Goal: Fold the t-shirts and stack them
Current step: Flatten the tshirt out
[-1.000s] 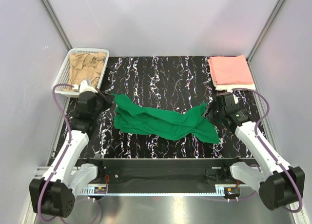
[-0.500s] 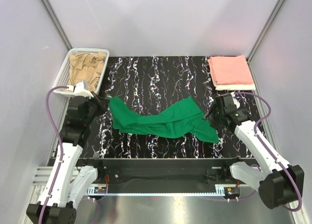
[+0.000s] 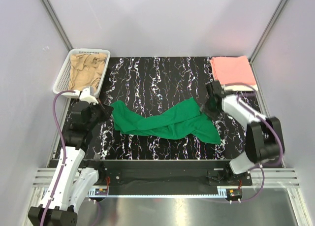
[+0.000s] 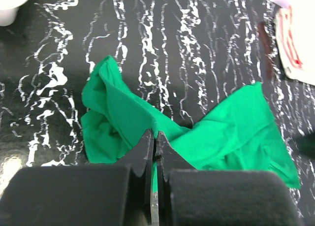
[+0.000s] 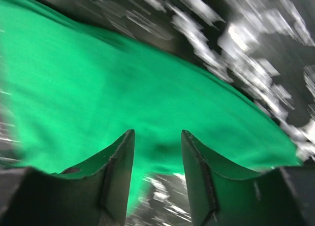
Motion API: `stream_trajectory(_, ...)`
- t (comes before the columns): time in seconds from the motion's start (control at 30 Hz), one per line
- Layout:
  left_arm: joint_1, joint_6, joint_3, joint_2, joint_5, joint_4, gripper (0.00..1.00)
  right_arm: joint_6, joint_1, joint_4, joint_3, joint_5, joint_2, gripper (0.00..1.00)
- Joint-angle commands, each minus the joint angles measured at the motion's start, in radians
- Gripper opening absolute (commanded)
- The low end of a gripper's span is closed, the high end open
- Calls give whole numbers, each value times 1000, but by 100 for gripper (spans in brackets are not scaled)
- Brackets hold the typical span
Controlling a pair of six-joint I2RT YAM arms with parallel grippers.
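Table (image 3: 162, 71): green t-shirt (image 3: 167, 122) crumpled across centre, stretched from 9 to 4 o'clock. Basket (image 3: 61, 76) at 10 o'clock, tan t-shirt (image 3: 86, 68) inside. Pink t-shirt (image 3: 232, 70) folded at 2 o'clock. Left gripper (image 4: 153, 137) pinched closed on green t-shirt's 9 o'clock edge. Right gripper (image 5: 157, 137) at 3 o'clock edge, jaws half apart over cloth, gripping nothing.

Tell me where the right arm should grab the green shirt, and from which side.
I'd take its far right corner, coming from the right and above. The green shirt lies in a loose twisted band, the left gripper is shut on its raised left end, and the right gripper, fingers open, sits over that corner's edge.
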Motion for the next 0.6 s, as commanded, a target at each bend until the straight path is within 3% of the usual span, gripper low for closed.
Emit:
stream_trajectory(0.0, 5, 6, -6, -22, 74, 62, 0, -50, -3, -1, 300, 45, 148, 49)
stream_trajectory(0.07, 7, 12, -3, -28, 72, 61, 0, -48, -1, -24, 336, 34, 196, 49)
stream_trajectory(0.27, 7, 4, 0, -7, 101, 67, 0, 17, -1, 112, 166, 83, 167, 49)
stream_trajectory(0.4, 7, -3, 2, 18, 137, 77, 0, 33, 0, 160, 114, 77, 129, 31)
stream_trajectory(0.57, 8, -5, -1, 7, 138, 81, 0, 37, -1, 172, 105, 80, 150, 31)
